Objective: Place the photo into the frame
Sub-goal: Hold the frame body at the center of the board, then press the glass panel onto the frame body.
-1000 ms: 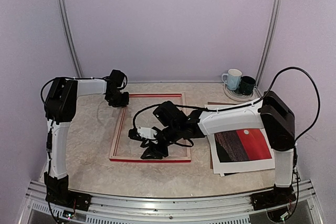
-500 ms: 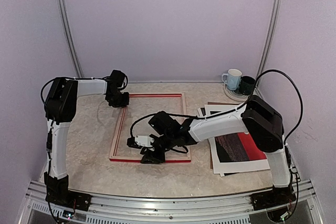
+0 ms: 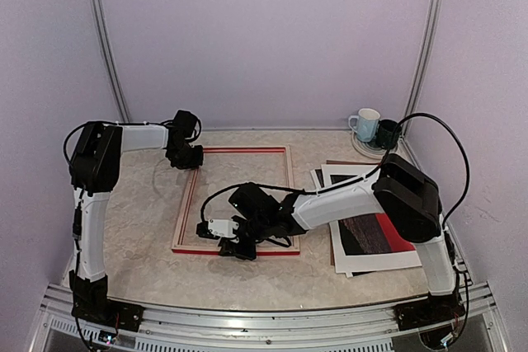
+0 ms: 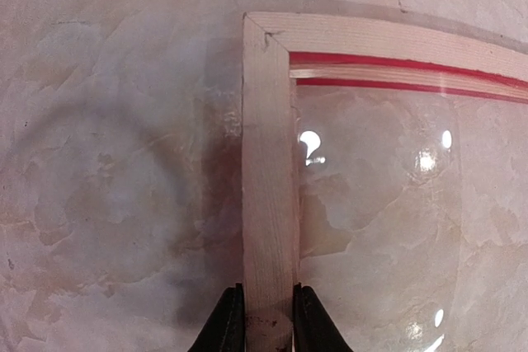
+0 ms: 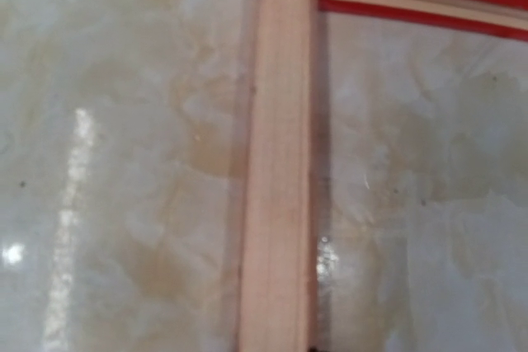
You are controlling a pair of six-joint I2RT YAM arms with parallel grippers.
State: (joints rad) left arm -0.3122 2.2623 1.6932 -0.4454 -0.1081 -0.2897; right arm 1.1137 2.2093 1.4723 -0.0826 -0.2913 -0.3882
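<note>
- The frame lies flat on the table, left of centre, with its pale wood back up and red showing on the inner edges.
- The left gripper is closed narrow on the frame's left rail near the far-left corner, one finger against each side of the wood.
- The right gripper sits at the frame's near rail. Its fingers barely show in its wrist view, so it cannot be told whether it grips the rail.
- The photo lies picture side up on the table, right of the frame and apart from it, partly under the right arm.
- The frame looks light and stiff but thin, and it would likely twist if lifted by one corner. The rails are the place to hold it, on opposite sides.
- Bright reflections inside the opening suggest a clear pane, probably fragile and slippery, so it should take no pressing.
- The photo is probably thin, limp and easily creased. Its white border at an edge is the safest place to pinch it, and it lies flat, so that edge must first be raised.
</note>
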